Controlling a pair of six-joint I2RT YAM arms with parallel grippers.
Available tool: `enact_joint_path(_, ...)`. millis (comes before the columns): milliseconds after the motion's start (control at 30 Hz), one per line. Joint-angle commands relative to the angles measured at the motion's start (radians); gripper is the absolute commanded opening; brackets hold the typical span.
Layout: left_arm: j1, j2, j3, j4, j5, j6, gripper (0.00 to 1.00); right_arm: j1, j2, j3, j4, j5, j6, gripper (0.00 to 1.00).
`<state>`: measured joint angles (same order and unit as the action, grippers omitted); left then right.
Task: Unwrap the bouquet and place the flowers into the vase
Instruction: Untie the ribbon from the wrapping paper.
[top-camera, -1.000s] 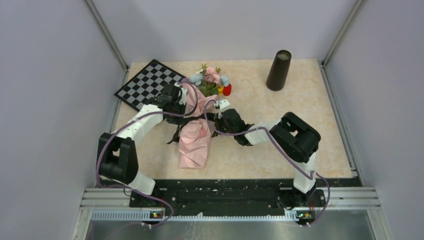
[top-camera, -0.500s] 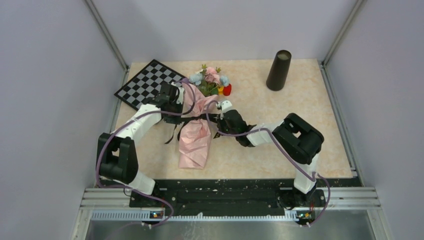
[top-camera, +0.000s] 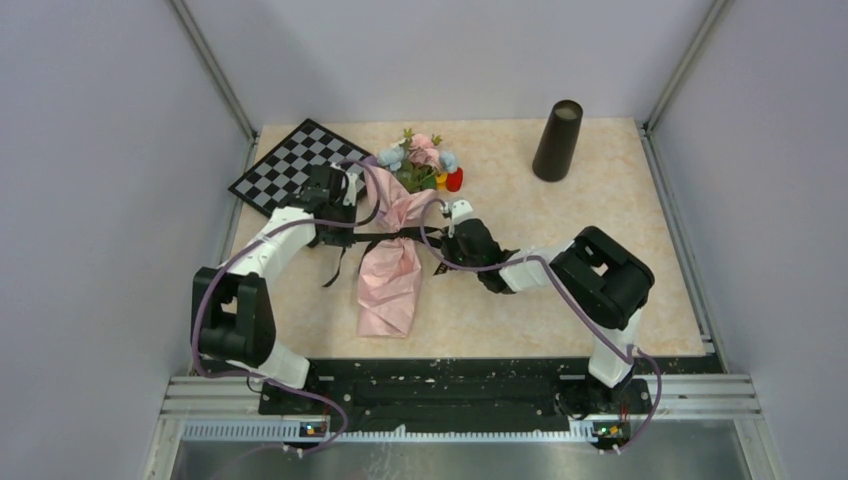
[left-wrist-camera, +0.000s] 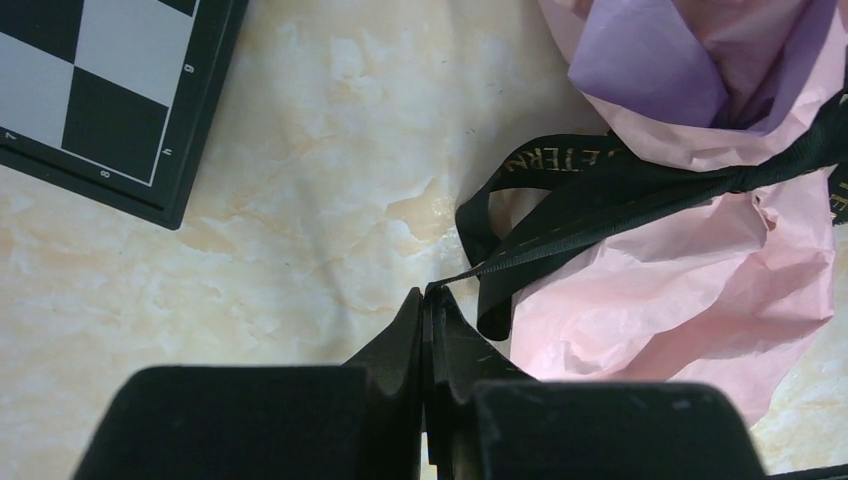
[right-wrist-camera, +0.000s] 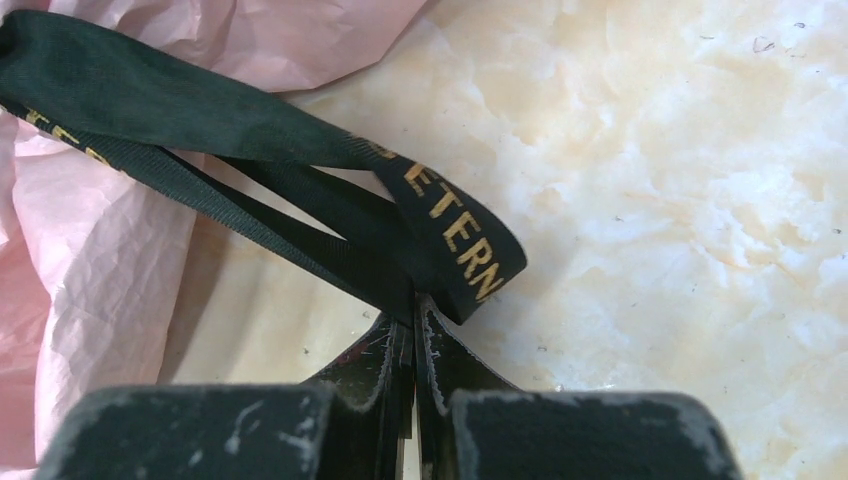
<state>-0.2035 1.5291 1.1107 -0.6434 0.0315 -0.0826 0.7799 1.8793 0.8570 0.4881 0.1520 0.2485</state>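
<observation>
- bouquet (top-camera: 390, 278): flat on the table (top-camera: 570, 280) near its middle, broad, squared-off pink paper end toward the near edge, open end toward the far edge.
- crinkled paper pink outside; lilac-purple lining showing at the open end in the left wrist view.
- flowers (top-camera: 421, 158): pink, white and light-blue heads with green leaves, poking out of the bouquet's far end, just beside the right corner of the checkered board (top-camera: 288, 170).
- red-and-yellow block (top-camera: 451, 181): on the table, close against the flowers on their right.
- ribbon (left-wrist-camera: 640, 190): black with gold lettering, running across the waist of the bouquet and gathered at a knot on the paper; drawn out to both sides in a nearly straight line in the top view, with a loose loop and a dangling tail on the left.
- left jaws: pressed fully together, pinching one thin strand of the ribbon at the very tips, left of the paper, above bare table near the checkered board.
- right jaws: closed tight, clamped on ribbon strands just right of the paper, a gold-lettered loop folded beside the tips.
- vase (top-camera: 557, 140): upright near the far right corner of the table, well apart from the bouquet and from both pairs of jaws.
</observation>
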Motion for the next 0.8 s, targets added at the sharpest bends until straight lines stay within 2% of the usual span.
enact_joint_path(0, 0.024, -0.045, 0.008, 0.002, -0.022, -0.002, 0.00, -0.020, -0.045, -0.017, 0.007, 0.022, 0.009, 0.00)
enact_joint_path(767, 0.064, -0.073, -0.012, 0.012, -0.141, -0.008, 0.00, -0.062, -0.121, -0.065, -0.036, 0.018, 0.020, 0.00)
